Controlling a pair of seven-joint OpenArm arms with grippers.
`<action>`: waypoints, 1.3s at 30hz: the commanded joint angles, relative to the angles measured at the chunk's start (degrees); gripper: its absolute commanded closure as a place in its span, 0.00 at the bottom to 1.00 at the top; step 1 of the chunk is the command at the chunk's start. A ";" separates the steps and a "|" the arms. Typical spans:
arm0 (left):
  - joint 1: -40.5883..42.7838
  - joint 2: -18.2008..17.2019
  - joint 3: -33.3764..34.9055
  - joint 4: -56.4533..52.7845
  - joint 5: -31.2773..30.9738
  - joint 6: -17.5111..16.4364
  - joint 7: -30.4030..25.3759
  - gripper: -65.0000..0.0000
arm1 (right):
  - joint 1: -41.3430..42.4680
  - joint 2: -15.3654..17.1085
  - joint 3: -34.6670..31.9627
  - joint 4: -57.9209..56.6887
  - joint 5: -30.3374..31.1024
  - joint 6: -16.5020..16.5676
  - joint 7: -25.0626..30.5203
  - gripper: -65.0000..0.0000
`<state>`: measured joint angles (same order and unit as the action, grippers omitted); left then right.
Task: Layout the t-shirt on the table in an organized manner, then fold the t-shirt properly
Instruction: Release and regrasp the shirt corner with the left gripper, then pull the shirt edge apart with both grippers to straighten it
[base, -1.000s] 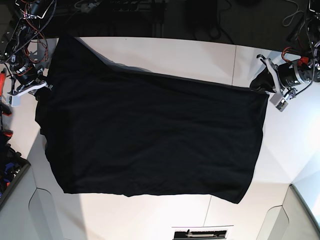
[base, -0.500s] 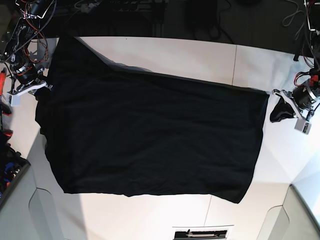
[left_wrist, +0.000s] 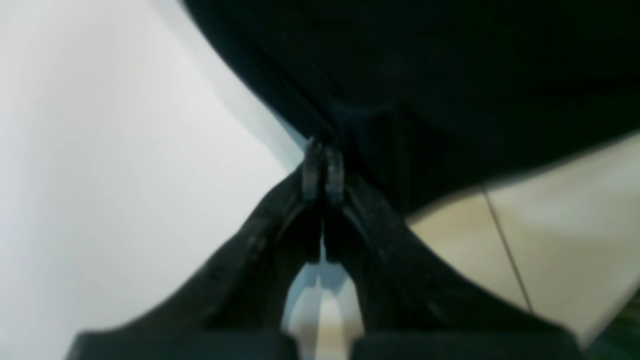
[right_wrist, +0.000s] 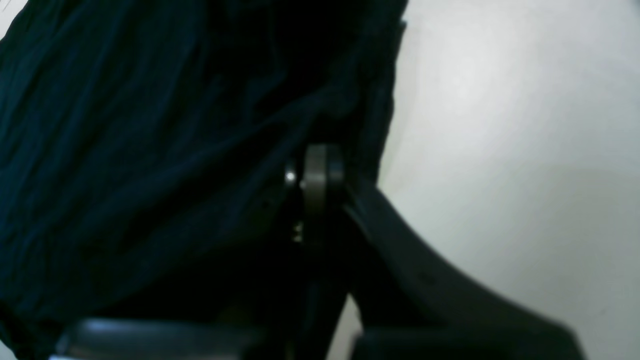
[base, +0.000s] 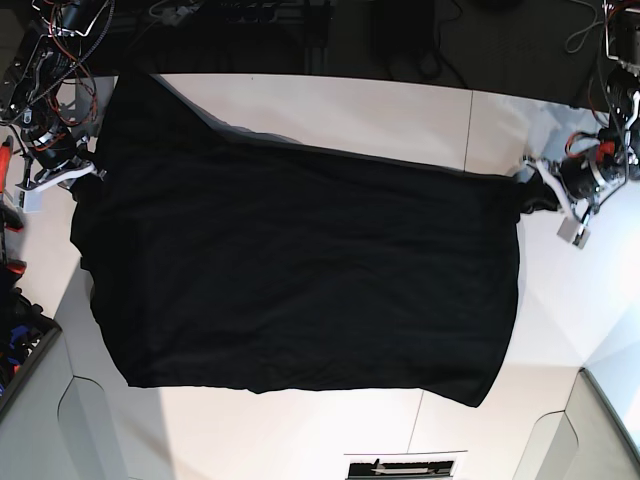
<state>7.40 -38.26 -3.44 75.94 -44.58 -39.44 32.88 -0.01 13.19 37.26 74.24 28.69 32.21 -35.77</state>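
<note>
Left fingers: the left gripper (left_wrist: 322, 170) had its tips pressed together, pushing against a bunched corner of the t-shirt (base: 300, 270) at the cloth's edge.
Right fingers: the right gripper (right_wrist: 315, 175) was likewise clamped, its tips buried in folds of the black fabric, apparently holding the opposite edge.
Cloth near the grips: gathered and creased beside each gripper, flatter away from them.
Shirt position: spread wide across the table (base: 380, 110), plain black side up, no print visible; one side reached the far table edge near the right gripper.
Table: white surface bare around the shirt, a thin dark seam line running under it.
Done, as judged: the laying-out looked largely achieved, the body mostly flat.
Left to do: likely smoothing the bunched corners and squaring the skewed outline, then every fold; none looked started.
</note>
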 joint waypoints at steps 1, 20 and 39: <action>-0.13 -2.38 -0.66 2.78 -2.27 -0.56 -1.33 1.00 | 0.46 0.76 0.11 0.55 -0.39 0.13 -0.46 1.00; 13.35 -5.33 -3.78 20.24 -4.20 -0.56 -1.97 1.00 | 0.46 0.76 0.11 0.55 -0.42 0.13 0.39 1.00; -8.15 0.96 6.97 0.74 17.77 -0.56 -11.89 1.00 | 0.44 0.76 0.11 0.55 -2.16 0.13 -0.09 1.00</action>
<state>0.51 -35.97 4.19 75.81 -26.00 -39.90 22.61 0.01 13.19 37.26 74.24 27.44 32.42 -35.11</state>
